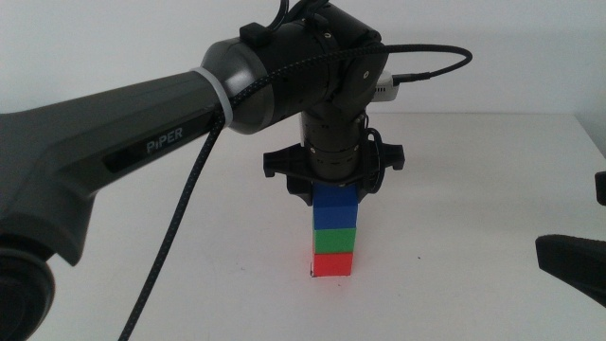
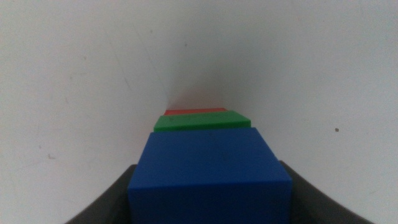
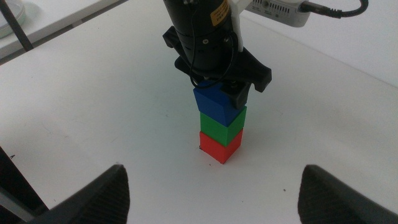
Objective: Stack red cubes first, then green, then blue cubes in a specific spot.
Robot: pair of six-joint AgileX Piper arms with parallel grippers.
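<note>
A three-cube tower stands mid-table: the red cube (image 1: pixel 333 264) at the bottom, the green cube (image 1: pixel 335 228) on it, and the blue cube (image 1: pixel 336 202) on top. My left gripper (image 1: pixel 336 192) comes straight down over the tower, its jaws shut against the blue cube's (image 2: pixel 208 180) two sides. The blue cube (image 3: pixel 216 103) rests on the green cube (image 3: pixel 222 125) and looks slightly turned against it. The specific spot lies under the red cube (image 3: pixel 219 147); only a black corner mark (image 3: pixel 199 148) peeks out. My right gripper (image 3: pixel 212 186) waits open, near the table's right edge.
The left arm's cable (image 1: pixel 180 218) hangs in front of its forearm. A white device (image 3: pixel 280 12) with a plugged cable is mounted on the left arm's wrist. A lone black speck (image 3: pixel 284 190) lies on the white table (image 1: pixel 473 189) near the tower.
</note>
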